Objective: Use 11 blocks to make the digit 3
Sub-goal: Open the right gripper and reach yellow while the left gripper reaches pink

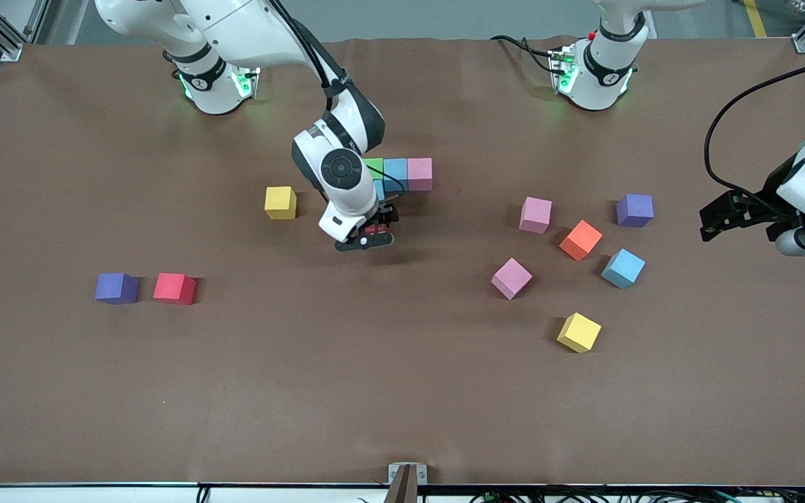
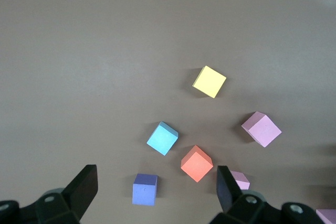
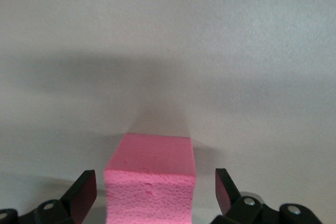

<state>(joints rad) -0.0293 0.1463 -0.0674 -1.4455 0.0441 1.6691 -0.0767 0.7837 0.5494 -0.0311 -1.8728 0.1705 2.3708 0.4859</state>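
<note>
**Right arm sets down a block for the digit's next row**

On the table (image 1: 402, 391), loose blocks lie scattered: a yellow block (image 1: 579, 332) nearest the front edge, then pinks, light blue, orange and red (image 1: 175, 288). At mid-table the right gripper (image 1: 367, 237) stands low, jaws spread around a pink-red block (image 3: 150, 182), seemingly just let go. Next comes a straight lift clear, then fetching another. A green (image 1: 374, 168), blue (image 1: 395, 172) and pink (image 1: 420, 174) row sits toward the back edge, partly hidden by the arm. The left gripper (image 1: 713, 222) waits, jaws spread, at its table end.
</note>
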